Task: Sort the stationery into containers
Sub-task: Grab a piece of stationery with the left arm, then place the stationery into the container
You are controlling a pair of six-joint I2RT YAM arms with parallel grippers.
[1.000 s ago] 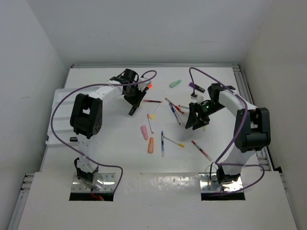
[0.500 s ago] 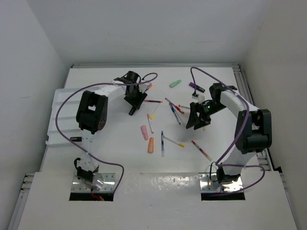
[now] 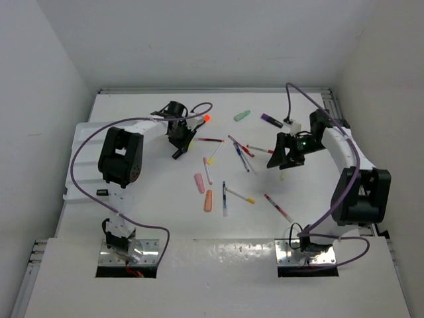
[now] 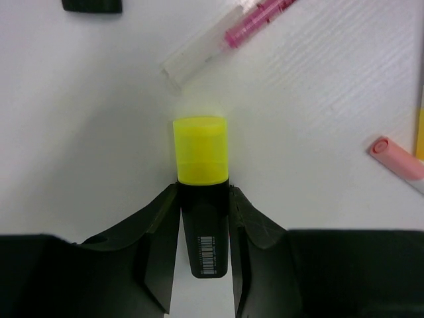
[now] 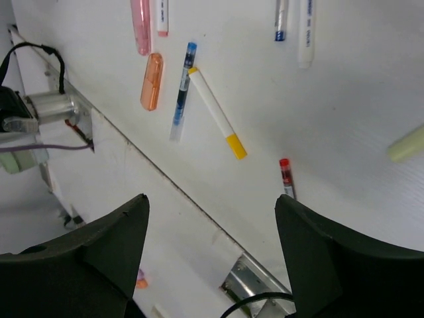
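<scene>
My left gripper [image 4: 204,228] is shut on a black highlighter with a yellow cap [image 4: 200,151], which lies on the table and points away from me. In the top view the left gripper [image 3: 177,140] is at the back left, right of the white tray [image 3: 78,142]. My right gripper [image 3: 285,159] is open and empty, held above the table at the right. Its wrist view [image 5: 212,225] looks down on an orange highlighter [image 5: 152,81], a blue pen [image 5: 183,86], a white pen with a yellow cap [image 5: 217,112] and a red-capped pen [image 5: 286,175].
Loose stationery lies across the table's middle: a pink highlighter [image 3: 199,183], an orange one [image 3: 208,201], a green one [image 3: 242,116], an orange-capped one [image 3: 206,118] and several thin pens [image 3: 238,149]. A pink pen [image 4: 258,16] lies just beyond the held highlighter.
My right gripper has risen and moved right and back, away from the pens. My left gripper has moved down and closed on the highlighter.
</scene>
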